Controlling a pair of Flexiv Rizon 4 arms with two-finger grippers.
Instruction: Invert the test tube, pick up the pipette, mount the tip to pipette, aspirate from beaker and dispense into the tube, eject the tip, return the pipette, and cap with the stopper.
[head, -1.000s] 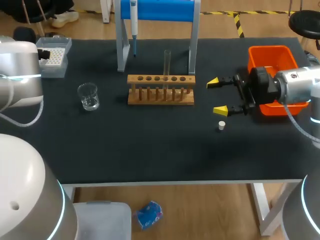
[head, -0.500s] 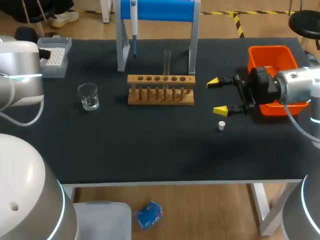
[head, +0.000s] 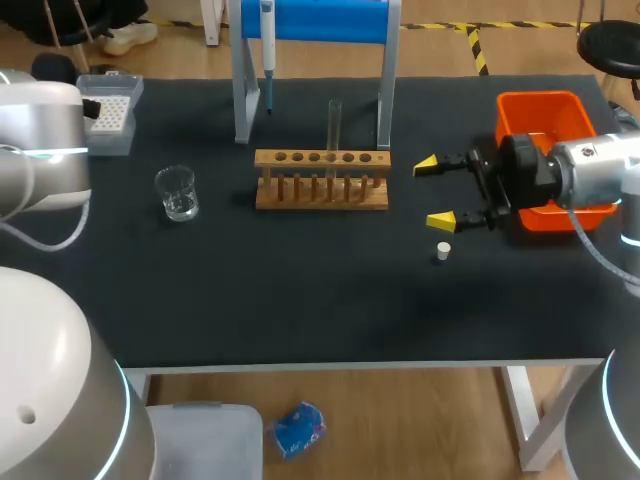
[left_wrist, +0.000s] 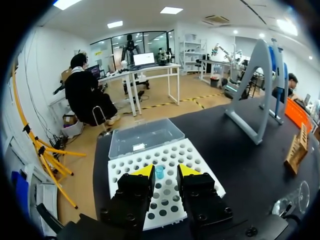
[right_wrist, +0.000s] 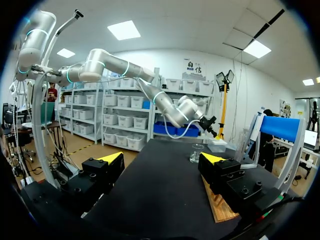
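My left gripper (left_wrist: 165, 171) hangs over the white tip box (left_wrist: 150, 165), its fingers standing narrowly apart. A blue tip (left_wrist: 159, 172) stands in the box between them, with a gap showing beside it. In the head view the tip box (head: 108, 125) is at the far left under my left arm (head: 40, 130). The pipette (head: 267, 45) hangs on the blue stand. A clear test tube (head: 334, 125) stands upright in the wooden rack (head: 321, 190). The beaker (head: 177, 193) is left of the rack. My right gripper (head: 432, 192) is open right of the rack, and the white stopper (head: 443, 251) lies just in front of it.
An orange bin (head: 540, 105) sits at the right behind my right wrist. The stand's grey legs (head: 243, 100) rise behind the rack. In the right wrist view the rack's end (right_wrist: 217, 205) lies beside the open right gripper (right_wrist: 162, 158).
My left arm has shifted slightly towards the tip box. My right arm, the rack, the beaker and the stopper have not moved.
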